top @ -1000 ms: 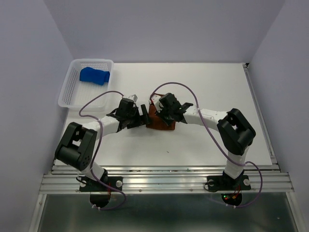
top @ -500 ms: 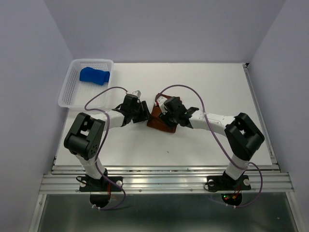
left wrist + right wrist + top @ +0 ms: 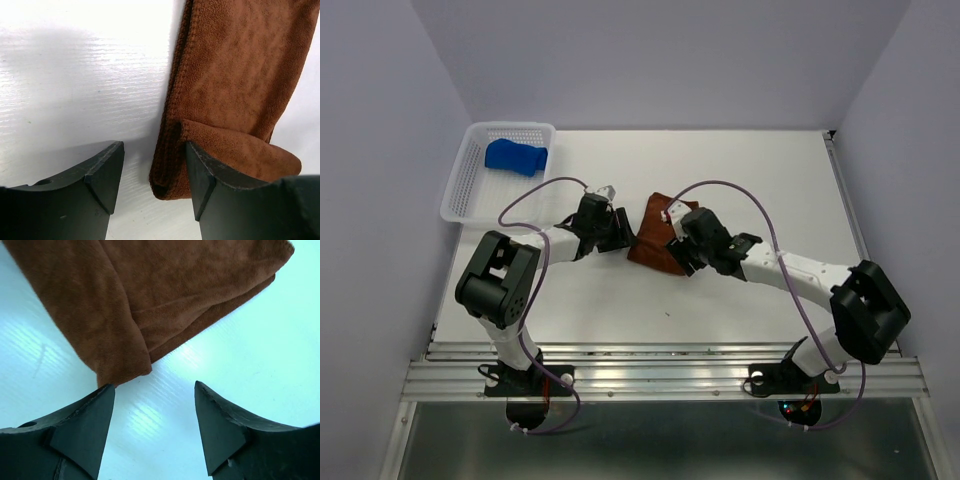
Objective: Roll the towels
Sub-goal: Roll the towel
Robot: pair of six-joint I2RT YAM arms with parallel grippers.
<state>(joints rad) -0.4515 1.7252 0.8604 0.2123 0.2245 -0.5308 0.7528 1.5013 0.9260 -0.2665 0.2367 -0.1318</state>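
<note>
Right jaws: spread, with only bare worktop (image 3: 240, 340) between them. The near corner of the rust-brown towel (image 3: 150, 290) lies just past one fingertip (image 3: 82, 427).
Risk at the near corner: if these jaws come down where they stand, they likely close on nothing, or nip one loose flap and peel the layers apart.
Rust-brown towel: mid-worktop between the two arms, folded in layers and lying flat. No roll has started.
Risk of sliding: neither arm pins the cloth and the worktop looks smooth. A push to start the roll may just shove the whole towel along.
Left jaws: spread astride the towel's folded left edge, one finger (image 3: 100, 185) over bare worktop and the other (image 3: 215, 185) against the cloth. They are not pinching.
Risk at the left edge: closing here probably catches only the outer fold. The inner layers would lag, and the roll would come out skewed or loose.
Cable (image 3: 720, 185): it loops above the towel's far side, so a sweeping turn could drag it across the cloth.
Blue towel (image 3: 517, 157): a compact bundle in the white basket (image 3: 460, 195) at the far left. I cannot tell how neatly it is rolled.
Risk far left: the basket looks light, and a wide swing of the left arm could nudge it.
</note>
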